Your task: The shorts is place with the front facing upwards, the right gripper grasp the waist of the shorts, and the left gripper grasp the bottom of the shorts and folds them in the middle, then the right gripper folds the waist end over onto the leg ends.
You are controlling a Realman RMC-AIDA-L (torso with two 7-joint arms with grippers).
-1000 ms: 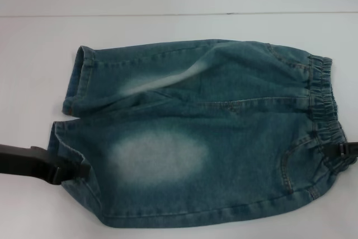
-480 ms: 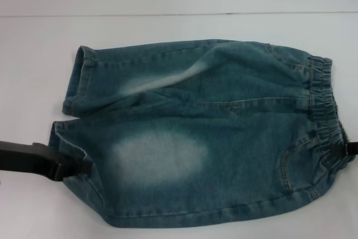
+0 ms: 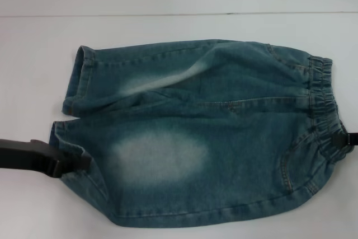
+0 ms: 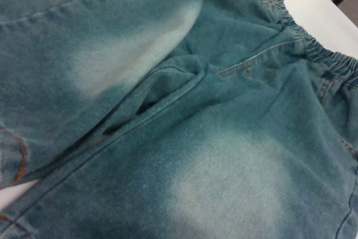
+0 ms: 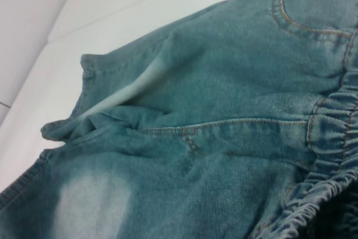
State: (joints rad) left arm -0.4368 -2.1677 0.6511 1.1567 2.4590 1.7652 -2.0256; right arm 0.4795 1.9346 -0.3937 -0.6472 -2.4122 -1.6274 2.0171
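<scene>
The denim shorts lay flat on the white table. The left claw pinched the near leg hem; the right claw pinched the waistband. No writing showed.

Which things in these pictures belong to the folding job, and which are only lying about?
Belong to the job:
- the shorts
- the waist of the shorts
- the leg ends
- the left gripper, at the near leg hem
- the right gripper, at the waist

Only there:
- the white table; nothing else lies about.
</scene>
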